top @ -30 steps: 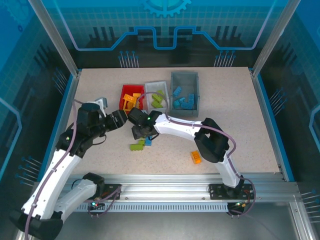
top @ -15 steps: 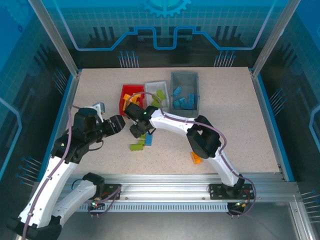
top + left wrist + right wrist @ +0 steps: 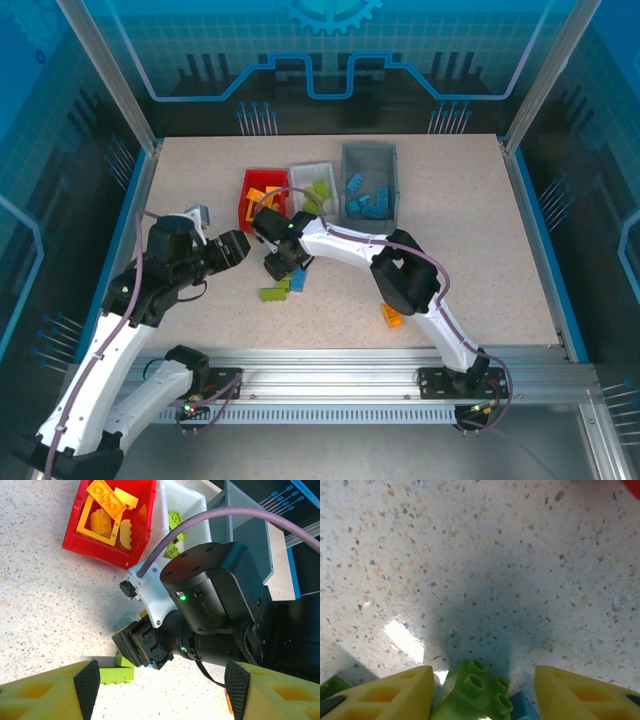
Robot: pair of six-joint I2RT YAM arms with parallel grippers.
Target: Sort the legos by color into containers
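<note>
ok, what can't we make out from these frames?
Right wrist view: the green lego between the fingers of the right gripper is cut off by the bottom edge, so gripped or not is unclear.
Left wrist view: the right arm hides part of the grey bin.
Top view: the orange lego lies partly under the right arm.

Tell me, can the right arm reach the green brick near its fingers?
Probably yes. The green brick sits right between the fingers of the right gripper, a blue brick beside it, with nothing in the way. Whether it is pinched already, I cannot tell.
</note>
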